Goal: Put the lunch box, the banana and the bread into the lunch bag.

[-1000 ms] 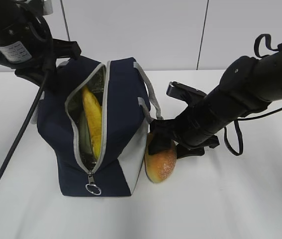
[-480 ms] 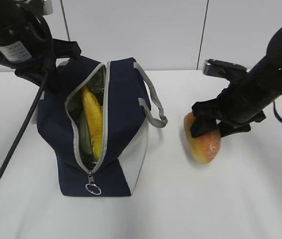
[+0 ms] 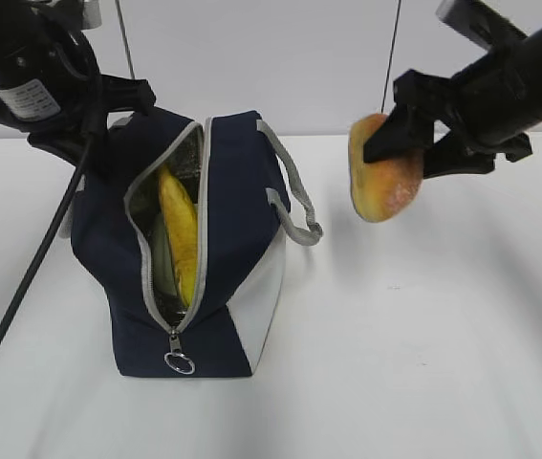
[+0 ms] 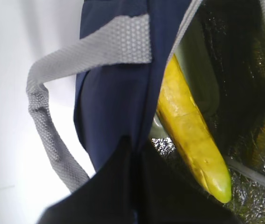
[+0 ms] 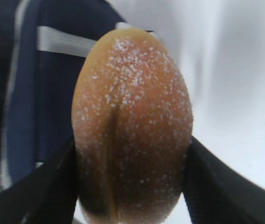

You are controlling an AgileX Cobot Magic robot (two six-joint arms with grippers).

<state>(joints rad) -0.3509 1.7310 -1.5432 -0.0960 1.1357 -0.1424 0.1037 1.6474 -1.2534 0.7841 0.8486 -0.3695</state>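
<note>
The navy lunch bag (image 3: 242, 191) stands unzipped on the white table. Inside it the yellow banana (image 3: 180, 234) leans along the opening, with the sage-green lid of the lunch box (image 3: 161, 260) beside it. My left gripper (image 3: 84, 143) is at the bag's far left rim. In the left wrist view the left gripper (image 4: 134, 154) is shut on the navy fabric, next to the banana (image 4: 193, 126) and the lunch box (image 4: 202, 70). My right gripper (image 3: 400, 167) is shut on the bread (image 3: 385, 186), which hangs in the air right of the bag. The bread (image 5: 132, 126) fills the right gripper (image 5: 132, 186).
A grey strap handle (image 3: 294, 206) droops off the bag's right side, another (image 4: 48, 126) on its left. The metal ring pull (image 3: 180, 363) hangs at the bag's near end. A black cable (image 3: 32, 277) runs down the left. The white table (image 3: 423, 344) stretches right of the bag.
My right gripper has carried the bread from the table beside the bag's right wall out to the right and then up into the air. The left gripper and bag have not moved.
</note>
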